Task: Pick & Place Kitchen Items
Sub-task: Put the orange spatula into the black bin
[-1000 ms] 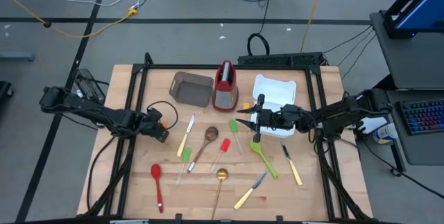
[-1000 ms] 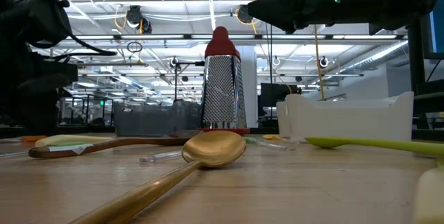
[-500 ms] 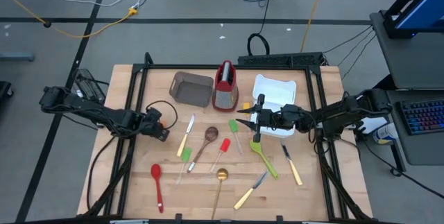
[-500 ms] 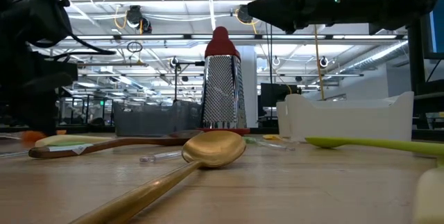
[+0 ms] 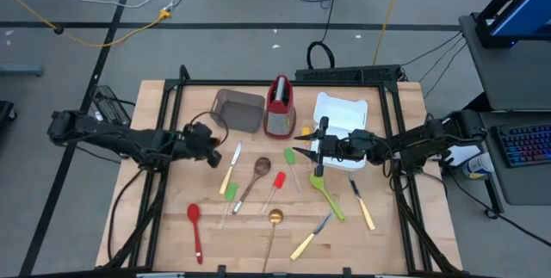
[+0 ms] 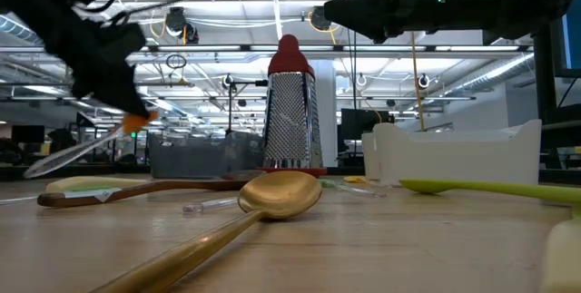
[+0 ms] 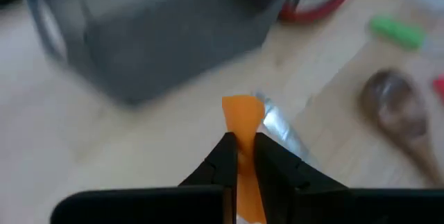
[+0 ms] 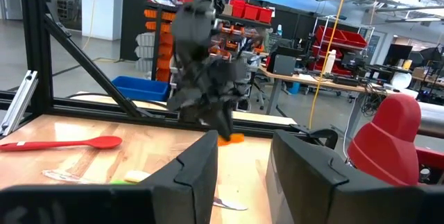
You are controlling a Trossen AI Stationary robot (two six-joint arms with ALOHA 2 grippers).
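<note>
Bin (image 5: pixel 238 110) beside grater (image 5: pixel 279 106)

Tabletop (image 5: pixel 164 226): pale wood, framed in black rails. Brown-grey bin (image 5: pixel 238 110) beside a grater (image 5: pixel 279 106) with red top and steel mesh body; white tray (image 5: pixel 340 116) to its right. An orange-headed utensil (image 7: pixel 243 123) with clear handle is seen between the dark fingers of the left gripper (image 7: pixel 241 156). Red spoon (image 5: pixel 195 229) at the near left. Gold spoon (image 6: pixel 263 200) with shiny bowl. Dark wooden spoon (image 5: pixel 258 171). Green spatula (image 5: pixel 292 161) and red spatula (image 5: pixel 277 183) noted mid-table; lime-green spoon (image 5: pixel 325 194); yellow-handled knives (image 5: pixel 365 209) lower right. Both arms black.
</note>
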